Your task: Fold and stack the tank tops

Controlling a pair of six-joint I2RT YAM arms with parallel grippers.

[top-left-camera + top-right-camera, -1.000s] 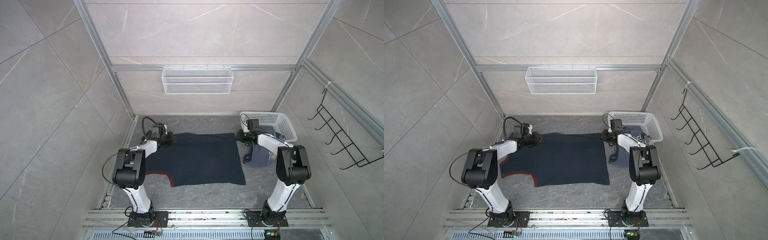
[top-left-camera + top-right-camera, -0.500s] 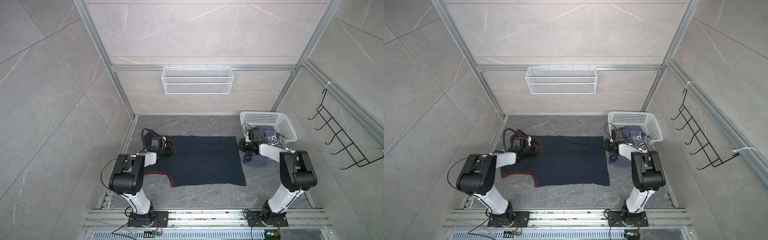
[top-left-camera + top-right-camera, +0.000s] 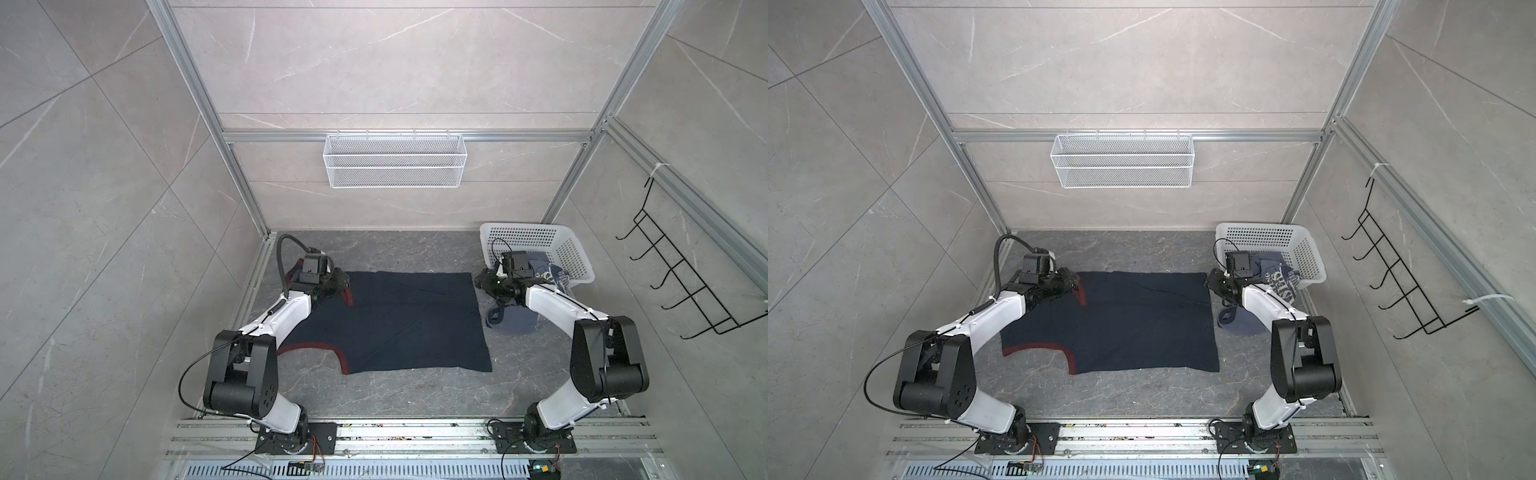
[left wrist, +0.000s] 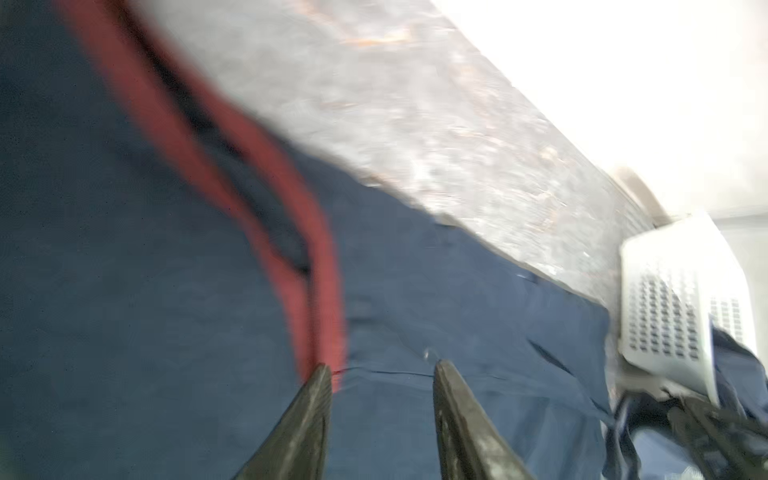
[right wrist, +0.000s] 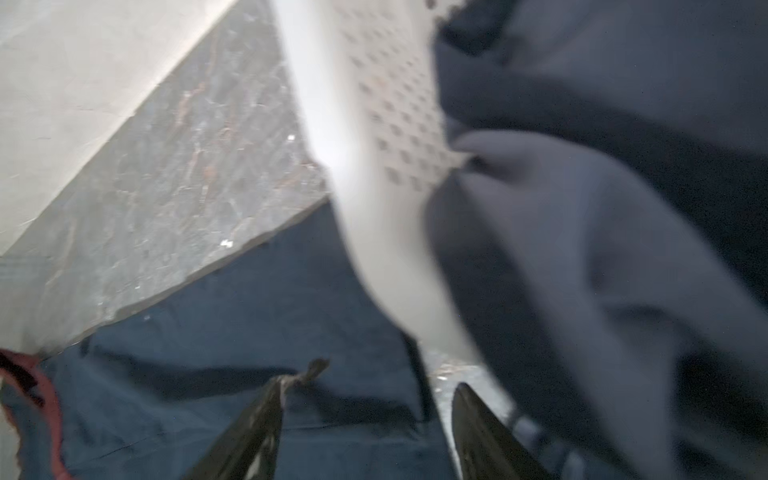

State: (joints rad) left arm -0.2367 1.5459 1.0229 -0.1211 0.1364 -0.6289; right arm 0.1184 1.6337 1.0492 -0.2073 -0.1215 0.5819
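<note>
Cloth is all I have to deal with, and thin cloth at that: both tank tops look light, limp and quick to wrinkle or slide on the smooth grey tabletop [image 3: 395,399]. The navy tank top [image 3: 407,320] lies spread flat just beside the white perforated basket [image 3: 540,237], its hem end nearest the basket and its maroon trim [image 4: 320,257] at the end farthest from it. The slate-blue tank top [image 3: 1281,282] spills out of the basket, part inside, part heaped on the tabletop against its wall.

My left gripper [image 4: 380,370] hangs low over the navy top's strap end, away from the basket, jaws apart with nothing between them. My right gripper [image 5: 386,374] sits at the navy top's corner closest to the basket, jaws also apart and gripping nothing I can make out (a wisp at one fingertip may be lint; that wrist view is too blurred to say).

For a fold I would pinch at the corners or on the trim, where the doubled seam gives my fingers something firmer. A pinch mid-panel would likely lift one layer and bunch it. Drag, not weight, is my worry, so both ends should rise together or the cloth will skew.
</note>
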